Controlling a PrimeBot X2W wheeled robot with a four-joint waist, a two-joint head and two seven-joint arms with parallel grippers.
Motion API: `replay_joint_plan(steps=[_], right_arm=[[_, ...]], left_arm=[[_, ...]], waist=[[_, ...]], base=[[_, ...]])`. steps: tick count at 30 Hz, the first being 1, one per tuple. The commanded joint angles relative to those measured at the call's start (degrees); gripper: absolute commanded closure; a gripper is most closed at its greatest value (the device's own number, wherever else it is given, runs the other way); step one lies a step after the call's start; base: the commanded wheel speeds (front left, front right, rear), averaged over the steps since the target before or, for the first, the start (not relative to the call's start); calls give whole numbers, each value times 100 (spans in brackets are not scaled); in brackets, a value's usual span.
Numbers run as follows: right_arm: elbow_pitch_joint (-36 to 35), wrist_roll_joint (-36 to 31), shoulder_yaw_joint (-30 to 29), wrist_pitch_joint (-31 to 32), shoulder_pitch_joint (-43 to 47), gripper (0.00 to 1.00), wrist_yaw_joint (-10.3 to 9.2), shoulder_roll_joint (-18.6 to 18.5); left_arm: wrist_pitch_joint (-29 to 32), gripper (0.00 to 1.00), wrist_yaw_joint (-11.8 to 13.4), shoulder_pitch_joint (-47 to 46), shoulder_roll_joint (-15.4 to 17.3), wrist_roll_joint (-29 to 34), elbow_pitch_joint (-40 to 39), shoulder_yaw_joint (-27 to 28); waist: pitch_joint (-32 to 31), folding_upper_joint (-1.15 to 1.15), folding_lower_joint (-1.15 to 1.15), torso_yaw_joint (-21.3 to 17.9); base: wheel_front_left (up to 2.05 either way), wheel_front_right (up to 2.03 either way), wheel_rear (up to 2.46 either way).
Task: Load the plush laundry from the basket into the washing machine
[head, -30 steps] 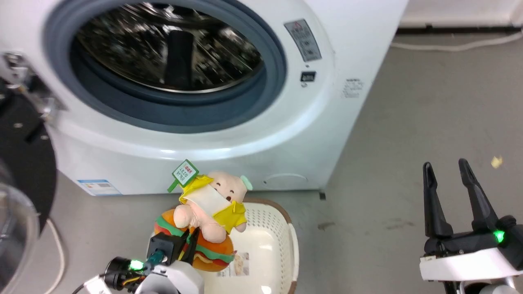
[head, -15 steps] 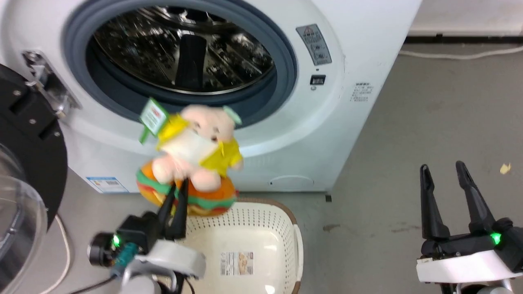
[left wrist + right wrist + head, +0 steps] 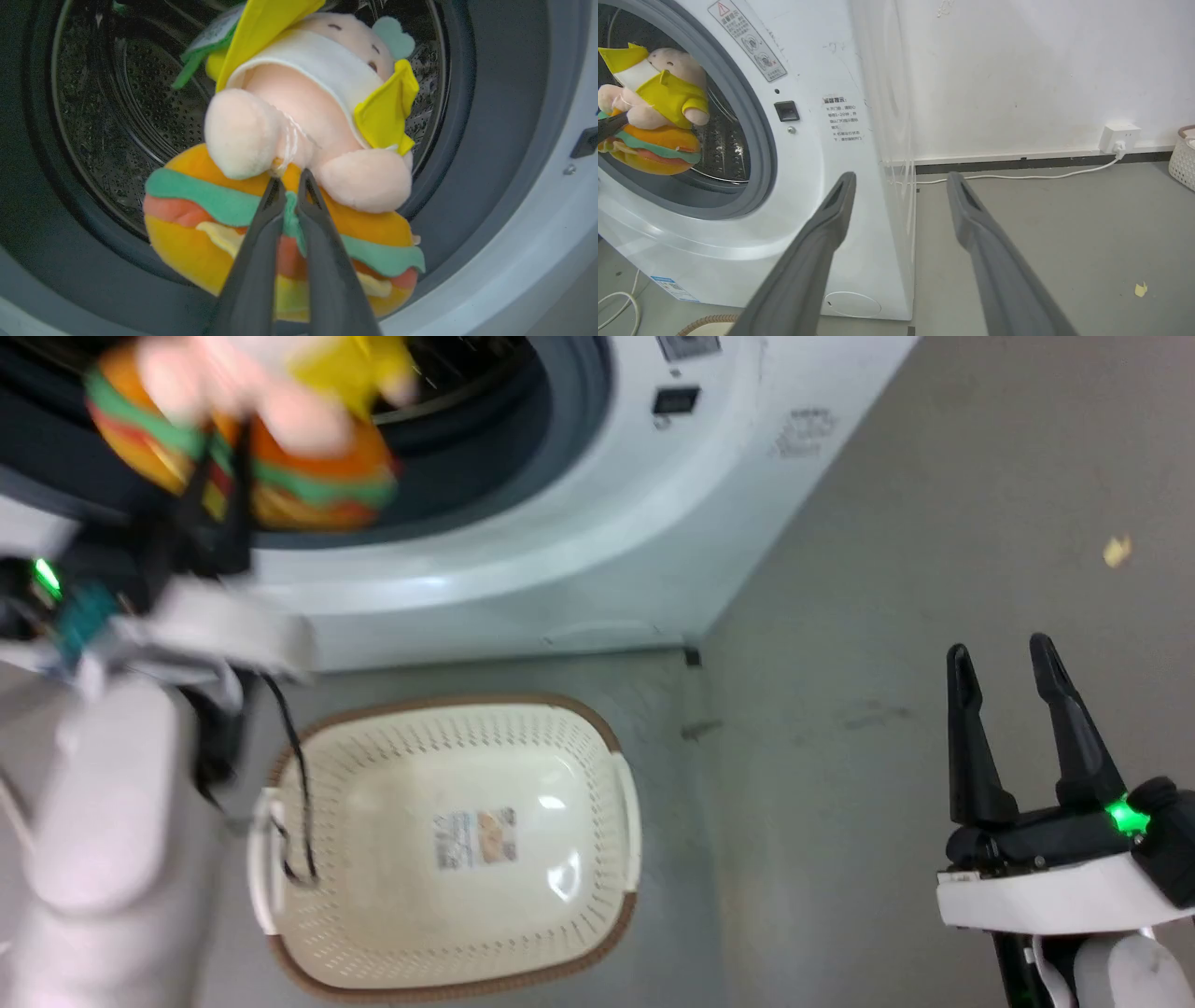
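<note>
Plush laundry (image 3: 308, 476) shows blurred at the upper left of the head view, against the dark porthole of the washing machine (image 3: 560, 551). My left hand (image 3: 222, 448) is clamped on its hamburger base from below. The basket (image 3: 439, 733) lies on the floor (image 3: 840, 616) at lower centre, a label on its bottom. My right hand (image 3: 999, 651) is at the lower right, fingers parted, holding nothing.

In the left wrist view my two fingers pinch the burger's green band at the frame's centre. The pig figure is upright above them, and the steel drum (image 3: 117, 116) lies behind.

In the right wrist view my fingers stand wide apart over the floor. The plush laundry hangs at the upper left, in front of the porthole's grey rim.
</note>
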Motion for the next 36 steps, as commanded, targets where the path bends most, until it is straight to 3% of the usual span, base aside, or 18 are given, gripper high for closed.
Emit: replay_joint_plan(steps=[1,10,14,25,33,34,35,36], right_arm=[[-16,82,45,-26,-113,0,-4,-8],[6,446,91,-26,-383,0,-4,-8],[53,634,164,-26,-537,0,-4,-8],[117,783,265,-26,-680,0,-4,-8],[140,757,238,-26,-716,0,-4,-8],[138,745,232,-26,-719,0,-4,-8],[140,730,219,-26,-717,0,-4,-8],[144,711,203,-26,-712,0,-4,-8]], left_arm=[[192,100,-50,-395,174,65,136,34],[1185,100,-237,-2025,769,152,842,-6],[1641,100,-365,-3007,1133,247,1501,-194],[1898,100,-408,-3944,1392,353,2777,-404],[1715,100,-439,-4052,1278,302,3380,-629],[1676,68,-442,-4049,1253,286,3440,-649],[1629,6,-444,-4036,1226,271,3499,-671],[1579,0,-446,-4015,1200,255,3558,-691]], waist=[[519,0,-1,-389],[1197,0,-1,-752],[1497,0,-1,-934],[1773,0,-1,-1097],[1723,0,-1,-1042],[1693,0,-1,-1026],[1652,0,-1,-1005],[1602,0,-1,-982]], base=[[0,0,0],[0,0,0],[0,0,0],[0,0,0],[0,0,0],[0,0,0],[0,0,0],[0,0,0]])
